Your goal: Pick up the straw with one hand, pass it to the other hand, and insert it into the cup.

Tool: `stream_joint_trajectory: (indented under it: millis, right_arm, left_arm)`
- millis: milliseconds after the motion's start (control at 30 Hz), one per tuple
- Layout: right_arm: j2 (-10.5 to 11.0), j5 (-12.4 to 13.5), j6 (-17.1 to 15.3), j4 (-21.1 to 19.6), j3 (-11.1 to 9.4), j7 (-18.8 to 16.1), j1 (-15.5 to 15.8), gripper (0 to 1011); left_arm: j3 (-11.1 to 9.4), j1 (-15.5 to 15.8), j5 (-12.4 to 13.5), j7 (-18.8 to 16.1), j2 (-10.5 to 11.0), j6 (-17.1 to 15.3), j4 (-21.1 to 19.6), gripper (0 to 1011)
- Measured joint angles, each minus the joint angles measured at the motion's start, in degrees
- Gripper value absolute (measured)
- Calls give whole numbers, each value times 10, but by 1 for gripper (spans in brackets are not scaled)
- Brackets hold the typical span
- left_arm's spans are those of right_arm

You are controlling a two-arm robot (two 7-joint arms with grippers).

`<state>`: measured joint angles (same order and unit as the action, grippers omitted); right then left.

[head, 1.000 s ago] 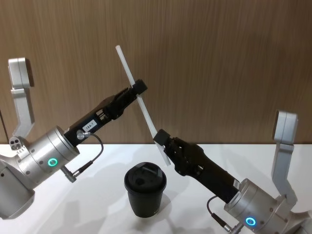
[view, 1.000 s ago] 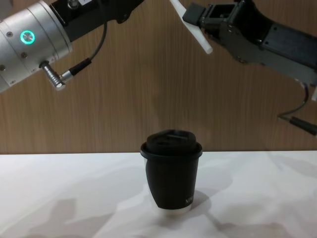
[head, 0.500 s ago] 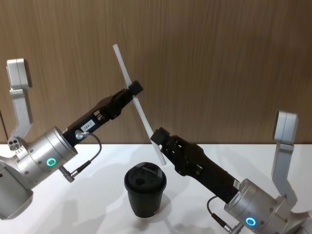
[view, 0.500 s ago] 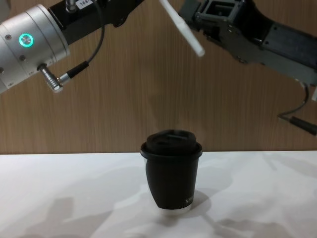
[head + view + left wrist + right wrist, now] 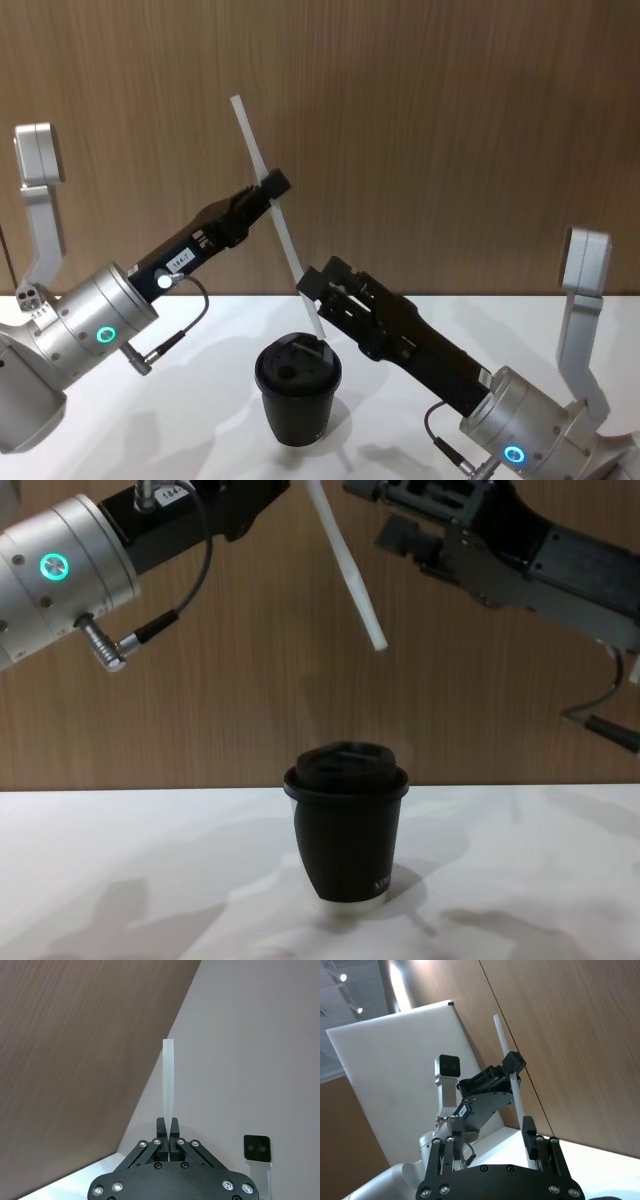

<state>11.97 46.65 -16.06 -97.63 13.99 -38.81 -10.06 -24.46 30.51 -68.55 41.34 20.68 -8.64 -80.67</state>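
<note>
**Straw [image 5: 292,250] tilted above cup [image 5: 297,395]**

The black, white-labelled left gripper [image 5: 272,184] clamps the thin white plastic straw. Its top is cropped in the chest view, and its lower end hangs clear above the lidded black paper cup. The blocky dark-grey right gripper [image 5: 324,282] gapes beside it.

My left arm slants up from its silver wrist [image 5: 95,320], which sits left of the cup [image 5: 297,405]. The left pincer [image 5: 272,184] is clamped on the straw [image 5: 255,145] high above the cup. My right arm rises from the cup's right, and the right pincer [image 5: 320,290] hangs just above the cup, jaws spread.
</note>
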Motion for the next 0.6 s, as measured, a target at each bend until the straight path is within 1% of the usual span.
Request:
stream_joint_trajectory:
  millis: [167,233,267,333,400,500,600]
  right_arm:
    - [0,0,0,0,0,0,0,841]
    - [0,0,0,0,0,0,0,869]
    - [0,0,0,0,0,0,0,917]
    - [0,0,0,0,0,0,0,967]
    - [0,0,0,0,0,0,0,1001]
    - [0,0,0,0,0,0,0,1001]
    - [0,0,0,0,0,0,0,1001]
  left_arm:
    - [-2,-3,15,-14,6,15,-6,13]
    - [-4,-5,26,-22,10,24,-10,14]
    - [-4,-5,29,-25,10,27,-11,14]
    - [-7,-6,43,-32,15,36,-15,14]
    - [-9,-7,51,-37,18,42,-18,13]
    - [-16,-11,75,-50,26,56,-26,14]
    - [-20,-14,90,-57,30,64,-31,14]
